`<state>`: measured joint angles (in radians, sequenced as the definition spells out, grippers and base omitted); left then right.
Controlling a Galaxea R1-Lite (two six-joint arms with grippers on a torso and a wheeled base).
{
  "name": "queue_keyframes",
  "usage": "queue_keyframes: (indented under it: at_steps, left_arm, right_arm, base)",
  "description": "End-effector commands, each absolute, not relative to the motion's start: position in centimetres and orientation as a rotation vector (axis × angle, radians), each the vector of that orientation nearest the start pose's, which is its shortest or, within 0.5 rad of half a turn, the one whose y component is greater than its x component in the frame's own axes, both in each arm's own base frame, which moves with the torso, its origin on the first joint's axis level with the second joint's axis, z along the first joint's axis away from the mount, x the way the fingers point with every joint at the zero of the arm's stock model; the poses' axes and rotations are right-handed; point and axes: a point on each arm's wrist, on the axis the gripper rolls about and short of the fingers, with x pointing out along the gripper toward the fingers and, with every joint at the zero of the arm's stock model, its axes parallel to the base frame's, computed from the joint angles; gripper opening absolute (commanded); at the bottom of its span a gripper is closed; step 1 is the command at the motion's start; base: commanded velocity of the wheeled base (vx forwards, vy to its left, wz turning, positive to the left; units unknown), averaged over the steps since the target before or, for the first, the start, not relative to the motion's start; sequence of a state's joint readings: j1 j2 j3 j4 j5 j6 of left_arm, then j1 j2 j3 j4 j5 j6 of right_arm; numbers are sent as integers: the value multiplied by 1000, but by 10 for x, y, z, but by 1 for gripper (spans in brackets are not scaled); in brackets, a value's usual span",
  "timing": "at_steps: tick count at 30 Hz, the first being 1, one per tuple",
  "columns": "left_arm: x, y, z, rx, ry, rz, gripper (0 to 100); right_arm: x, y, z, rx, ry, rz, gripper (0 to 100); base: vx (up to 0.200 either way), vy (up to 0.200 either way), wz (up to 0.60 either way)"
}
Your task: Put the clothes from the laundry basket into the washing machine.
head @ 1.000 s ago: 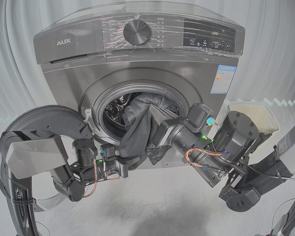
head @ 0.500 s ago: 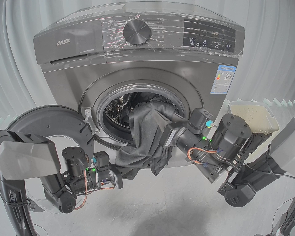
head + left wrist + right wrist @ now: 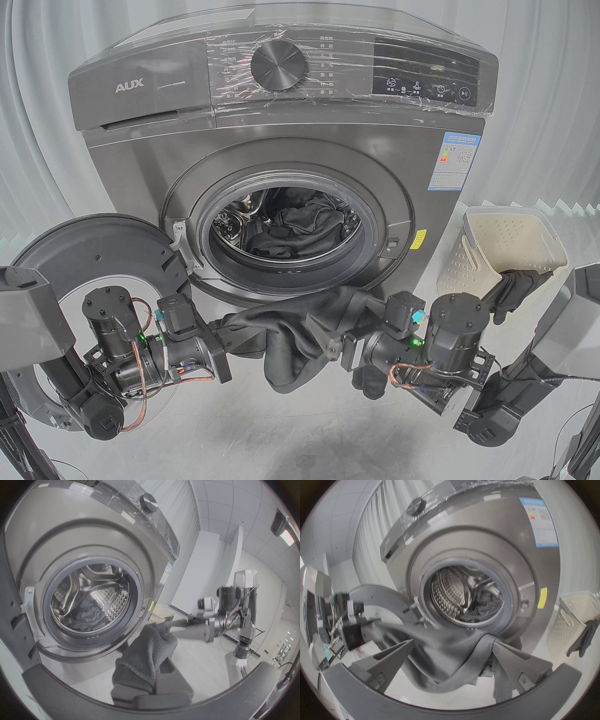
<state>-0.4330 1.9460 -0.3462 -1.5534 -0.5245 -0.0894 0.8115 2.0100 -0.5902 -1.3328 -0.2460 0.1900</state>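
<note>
Washing machine (image 3: 281, 150): grey metal, satin sheen.
Panel film (image 3: 350, 75): clear plastic, glossy, wrinkled.
Drum (image 3: 106, 589): shiny perforated steel.
Garment (image 3: 294, 331): dark grey knit cloth, matt.
Laundry basket (image 3: 500, 250): cream perforated plastic, matt.
Floor (image 3: 312, 431): pale, smooth.

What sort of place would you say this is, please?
Probably a lab or test room staged as a laundry corner: a film-wrapped washer, a laundry basket, curtains behind and an office-style tiled ceiling.
</note>
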Motion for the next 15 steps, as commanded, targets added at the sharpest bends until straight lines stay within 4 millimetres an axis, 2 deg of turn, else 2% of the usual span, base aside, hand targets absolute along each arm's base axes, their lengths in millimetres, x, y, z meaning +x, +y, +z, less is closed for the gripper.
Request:
queue_keyframes:
  at_steps: [1, 5, 7, 15]
  left_arm:
    - [248, -129, 114, -85, 21, -958, 0]
    - [253, -130, 119, -84, -6, -953, 0]
    - [256, -129, 123, -86, -24, -929, 0]
    - [260, -132, 128, -97, -50, -893, 0]
  right_arm:
    - [220, 229, 76, 82, 230, 557, 100]
    - [218, 228, 72, 69, 248, 558, 100]
    - [216, 226, 62, 48, 284, 553, 100]
    - [212, 222, 54, 28, 317, 549, 100]
  base:
    - [0, 0, 0]
    - [0, 0, 0]
    - [0, 0, 0]
    - [0, 0, 0]
